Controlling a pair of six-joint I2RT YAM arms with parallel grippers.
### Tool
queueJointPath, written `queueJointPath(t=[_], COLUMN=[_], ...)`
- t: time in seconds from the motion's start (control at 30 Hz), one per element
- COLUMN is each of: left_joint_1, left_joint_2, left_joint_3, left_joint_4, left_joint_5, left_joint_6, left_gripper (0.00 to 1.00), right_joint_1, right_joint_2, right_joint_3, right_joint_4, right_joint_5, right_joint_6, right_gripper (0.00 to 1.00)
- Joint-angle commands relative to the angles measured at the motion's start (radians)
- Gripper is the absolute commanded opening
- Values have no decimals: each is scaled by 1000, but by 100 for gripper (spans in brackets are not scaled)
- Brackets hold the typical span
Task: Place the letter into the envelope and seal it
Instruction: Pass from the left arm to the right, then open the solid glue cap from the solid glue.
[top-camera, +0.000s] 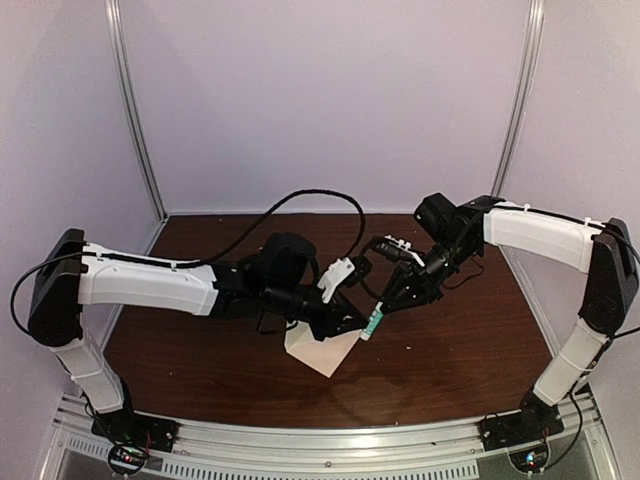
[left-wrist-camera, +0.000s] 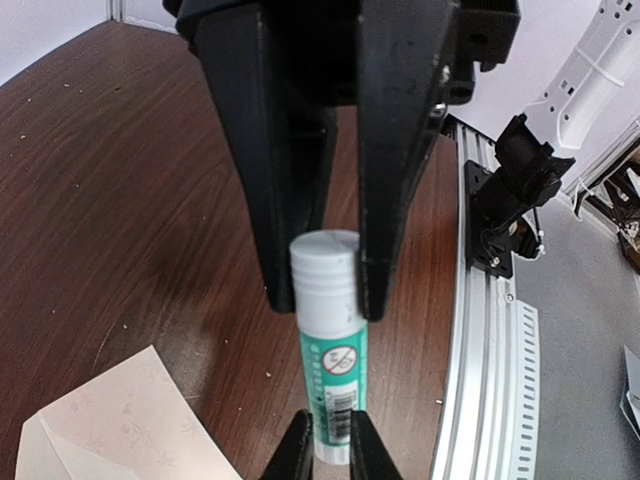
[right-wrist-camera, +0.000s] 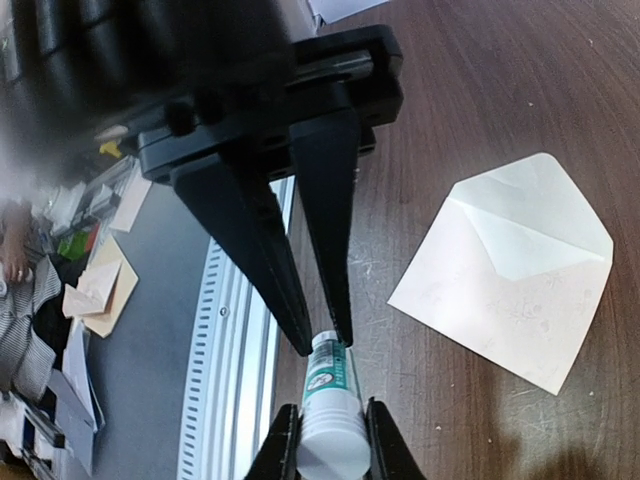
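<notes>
Envelope (right-wrist-camera: 505, 275) lies flat on the dark wood surface (right-wrist-camera: 480, 90), with the triangular flap open, spread out away from the body. It's not stuck down. Top view: lower centre of frame, partly under the left arm's wrist. Right wrist view: right of centre. Left wrist view: one corner only, lower left. Glue stick (left-wrist-camera: 335, 370) is held between both arms, beside the envelope and not touching it. Left end effector (left-wrist-camera: 325, 290) is nearly closed, tips at the end opposite the white cap. Right end effector (right-wrist-camera: 325, 345) is nearly closed too, tips pinching the white cap.
</notes>
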Motion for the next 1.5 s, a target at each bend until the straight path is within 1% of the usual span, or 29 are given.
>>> queueJointPath(t=[0.0, 0.07, 0.17, 0.27, 0.3, 0.57, 0.67, 0.87, 0.97, 1.07, 1.13, 1.23, 1.27, 1.37, 1.47], left_joint_1=[1, 1, 1, 2, 4, 14, 15, 16, 16, 17, 18, 18, 18, 18, 18], left_joint_2=[-24, -20, -9, 9, 14, 52, 61, 62, 64, 71, 77, 90, 92, 97, 99], left_joint_3=[-3, -1, 4, 5, 5, 20, 21, 17, 17, 19, 24, 37, 39, 43, 45], left_joint_4=[71, 69, 72, 96, 104, 156, 176, 208, 215, 221, 218, 199, 199, 201, 210], left_joint_5=[22, 21, 23, 44, 50, 85, 97, 123, 127, 141, 144, 142, 142, 141, 149], left_joint_6=[-9, -18, -22, -36, -42, -61, -59, -52, -52, -50, -51, -52, -52, -50, -48], left_gripper=[16, 27, 41, 49, 50, 45, 41, 29, 27, 23, 23, 31, 31, 31, 25], right_joint_1=[6, 7, 7, 7, 7, 6, 7, 7, 7, 7, 6, 6, 6, 6, 7], right_joint_2=[-13, -9, -6, 0, 1, -8, -7, -11, -12, -13, -16, -21, -22, -22, -22], right_joint_3=[-9, -6, -7, -6, -6, -9, -10, -20, -25, -28, -27, -28, -28, -29, -33], right_joint_4=[-8, -23, -24, -28, -28, -16, -16, -7, -1, 4, 6, 11, 12, 15, 17], right_joint_5=[-29, -39, -43, -46, -49, -76, -79, -76, -72, -71, -73, -75, -74, -76, -72], right_joint_6=[-21, -35, -37, -38, -40, -24, -21, -17, -13, -11, -9, -5, -4, -3, -2], right_gripper=[8, 5, 5, 5, 5, 4, 5, 5, 4, 4, 4, 4, 4, 4, 4])
